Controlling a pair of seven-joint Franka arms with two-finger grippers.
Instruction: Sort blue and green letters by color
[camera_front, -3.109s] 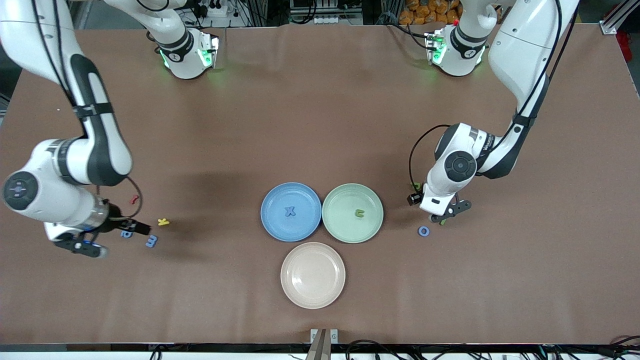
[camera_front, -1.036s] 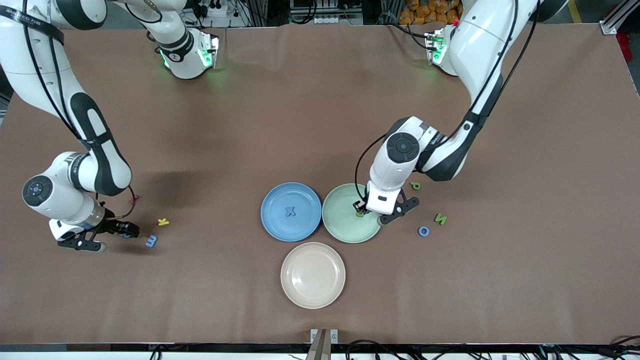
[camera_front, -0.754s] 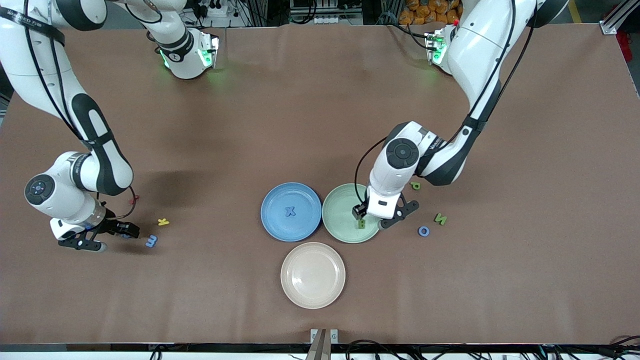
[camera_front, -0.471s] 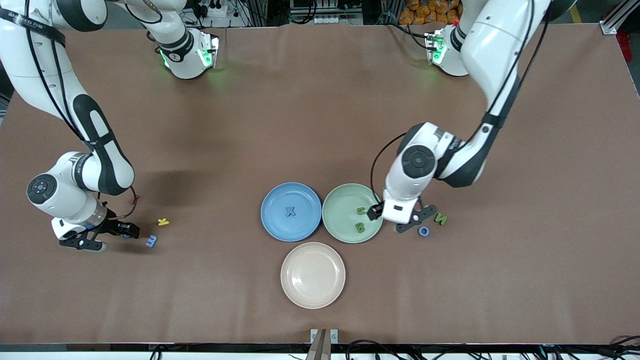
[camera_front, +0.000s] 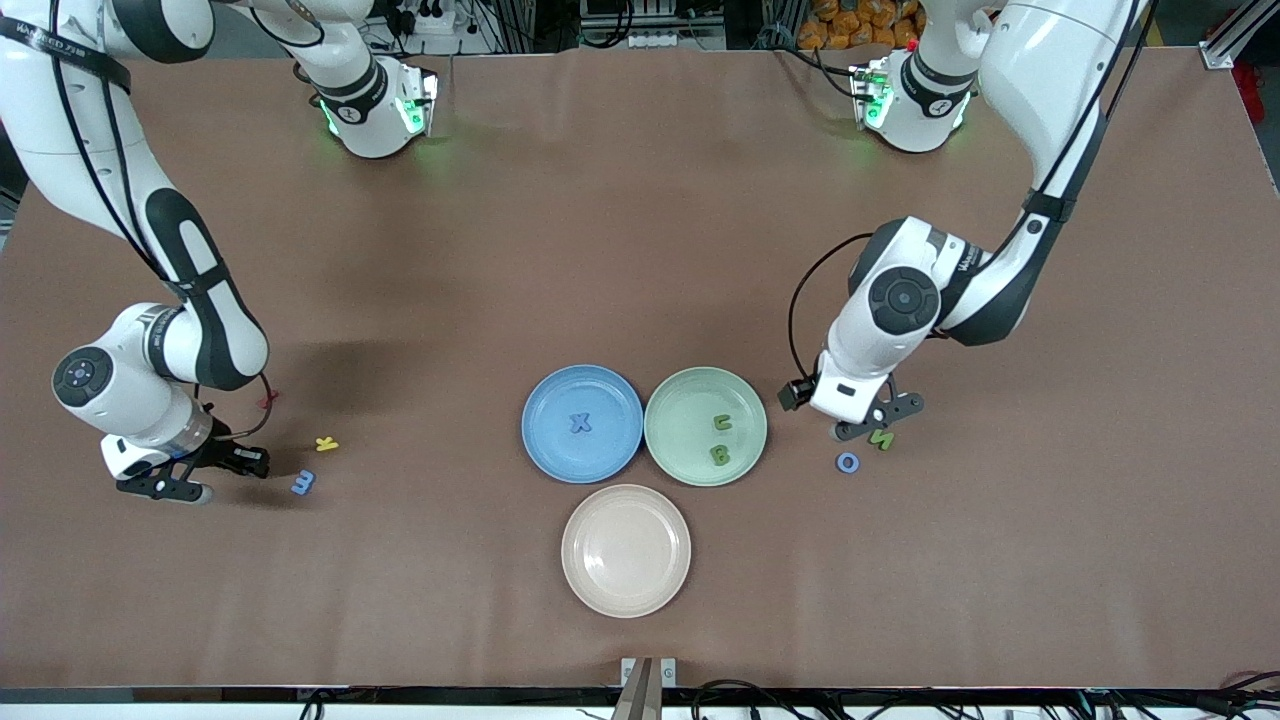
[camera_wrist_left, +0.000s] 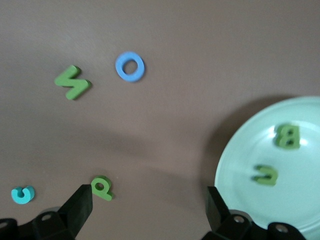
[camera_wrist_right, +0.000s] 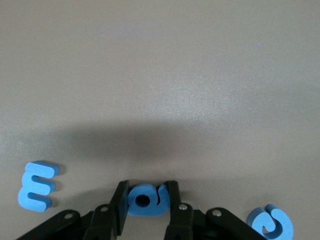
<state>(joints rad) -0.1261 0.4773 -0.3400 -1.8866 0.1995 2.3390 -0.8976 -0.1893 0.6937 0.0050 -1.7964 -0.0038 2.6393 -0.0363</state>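
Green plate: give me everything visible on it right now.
The green plate is round, pale green, with a smooth matte look, a shallow well and a raised rim. It lies flat on the brown table, beside the blue plate, their rims about touching, and the beige plate sits nearer the front camera. Two olive green letters lie in its well: a U and a B, apart from each other. The left hand is open off its rim over the table, not touching it.
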